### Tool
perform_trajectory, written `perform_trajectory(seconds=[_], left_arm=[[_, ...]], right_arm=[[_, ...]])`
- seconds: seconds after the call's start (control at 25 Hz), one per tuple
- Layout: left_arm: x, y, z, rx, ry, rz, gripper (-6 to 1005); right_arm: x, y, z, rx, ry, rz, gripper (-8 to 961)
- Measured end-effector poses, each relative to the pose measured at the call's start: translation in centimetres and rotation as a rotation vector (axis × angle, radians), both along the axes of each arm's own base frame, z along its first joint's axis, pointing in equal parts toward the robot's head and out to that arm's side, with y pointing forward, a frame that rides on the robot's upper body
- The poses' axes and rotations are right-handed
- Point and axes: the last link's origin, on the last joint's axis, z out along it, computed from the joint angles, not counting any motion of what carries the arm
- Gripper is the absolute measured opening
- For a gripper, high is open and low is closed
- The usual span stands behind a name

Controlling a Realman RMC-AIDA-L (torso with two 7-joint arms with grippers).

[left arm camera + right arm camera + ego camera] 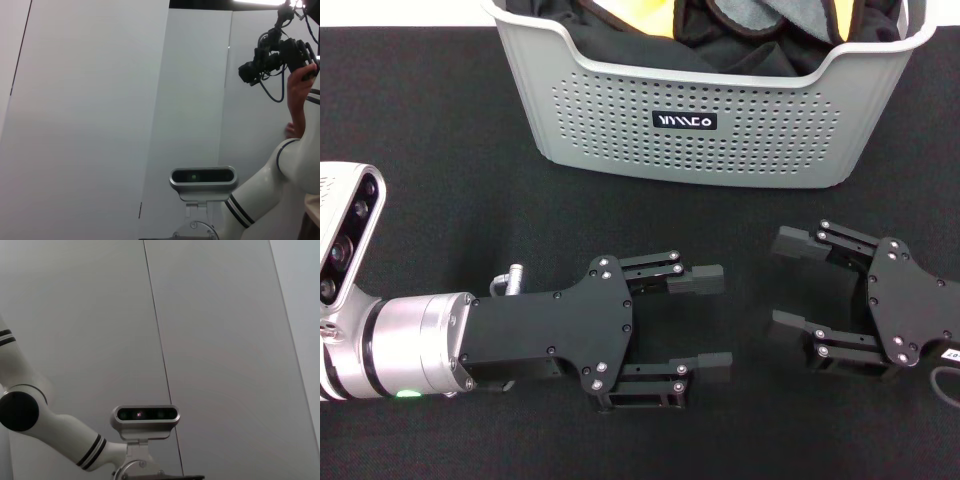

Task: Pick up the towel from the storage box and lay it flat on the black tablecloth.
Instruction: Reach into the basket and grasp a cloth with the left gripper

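In the head view the light grey storage box (pixel 710 100) with dotted walls and a black label stands at the far middle of the black tablecloth (pixel 430 160). The towel (pixel 650 15) lies bunched inside it, showing orange-yellow folds among dark cloth. My left gripper (pixel 705 320) is held high over the tablecloth in front of the box, open and empty. My right gripper (pixel 790 282) lies to its right, open and empty, its fingers pointing towards the left gripper. Both wrist views show walls and the robot's arm.
The tablecloth spreads wide to the left, right and front of the box. My left arm's silver wrist and camera (pixel 350 240) lie at the near left. A person's hand holds a black device (pixel 280 55) high in the left wrist view.
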Motion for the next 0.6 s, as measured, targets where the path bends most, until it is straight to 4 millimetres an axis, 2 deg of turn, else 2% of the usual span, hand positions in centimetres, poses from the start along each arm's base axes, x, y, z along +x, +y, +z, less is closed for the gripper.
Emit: perform_trajectory(seconds=[0.6], left_arm=[[-0.06,0.25,0.32,0.021,-0.011,0.010,697]], right_arm=[[0.07,0.25,0.01,0.011,-0.006,-0.010,775]])
